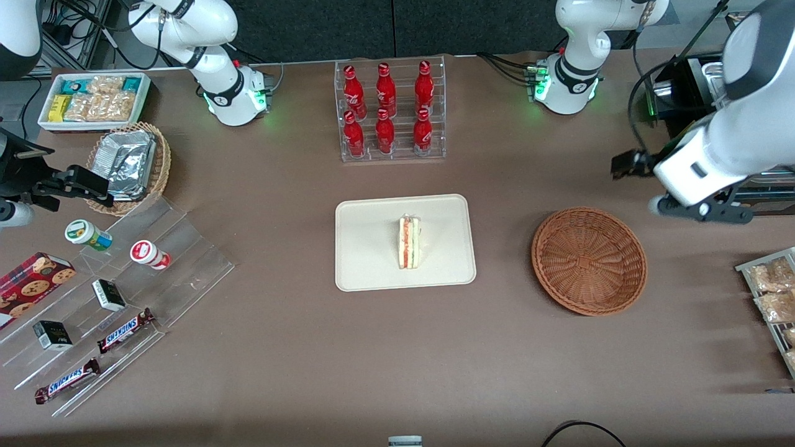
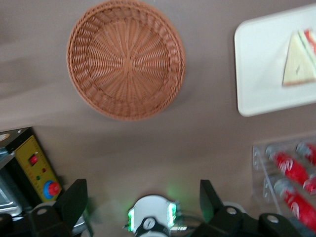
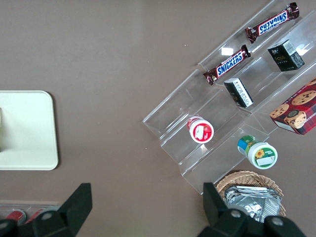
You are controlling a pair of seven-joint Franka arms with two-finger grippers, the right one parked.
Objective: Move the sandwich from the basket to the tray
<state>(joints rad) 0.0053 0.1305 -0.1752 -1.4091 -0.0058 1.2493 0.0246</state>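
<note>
Sandwich (image 1: pixel 409 243) stands on tray (image 1: pixel 435 273); basket (image 1: pixel 589 261) empty. Gripper (image 2: pixel 140 200) raised near the basket, toward working arm's end, fingers spread, holding nothing. Placement looks complete; only parking remains.

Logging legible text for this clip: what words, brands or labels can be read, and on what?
"SNICKERS": candy bar on the clear stepped stand.
"SNICKERS": second candy bar on the same stand.
Red bottles: white script, too small to read.
Cookie box, black boxes, cups: unreadable.
Sandwich, tray, basket: no text.
Pincer, open, above the table: none.
</note>
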